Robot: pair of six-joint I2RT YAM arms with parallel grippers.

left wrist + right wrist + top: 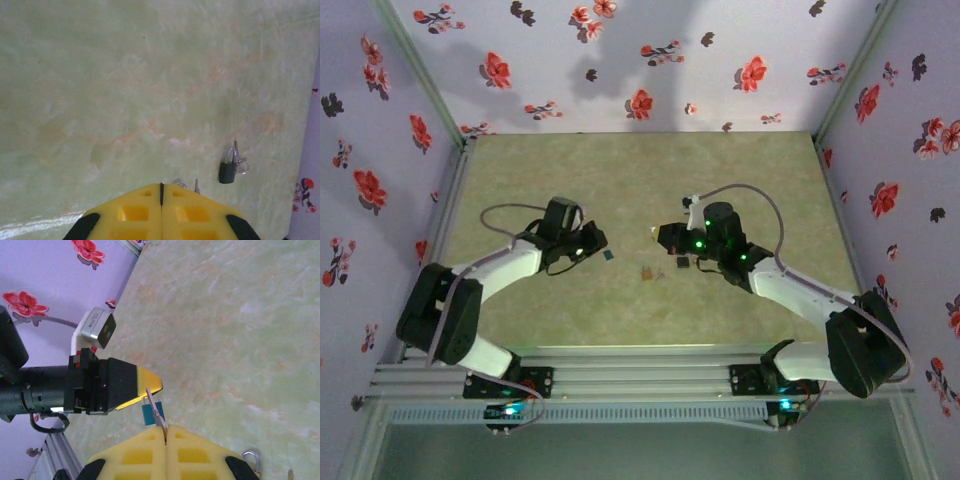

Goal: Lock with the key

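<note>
Lying around the middle of the worktop [620, 170], well clear of all its edges, the small dark padlock [228, 171] rests flat with a silver key ring [241, 166] touching its shackle. In the left wrist view it sits beyond the left pincer [161, 188] and off to one side, apart from it. That pincer is clenched, its yellow fingertips pressed together along a dark seam with nothing seen between them. Two small metal tips [196, 186] peek out just past its front edge, too hidden to identify. The right pincer [165, 429] is likewise clenched tight. From the seam of its fingertips a slim metal key [155, 407] slants upward, with a small blue padlock lying on the worktop beyond it; whether the key is pinched there or merely lies past the tips I cannot tell. Overhead, the two pincers face each other across a short gap near the worktop's centre, both arms reaching in from the near edge. Flowered walls [620, 60] stand along the other three edges.
</note>
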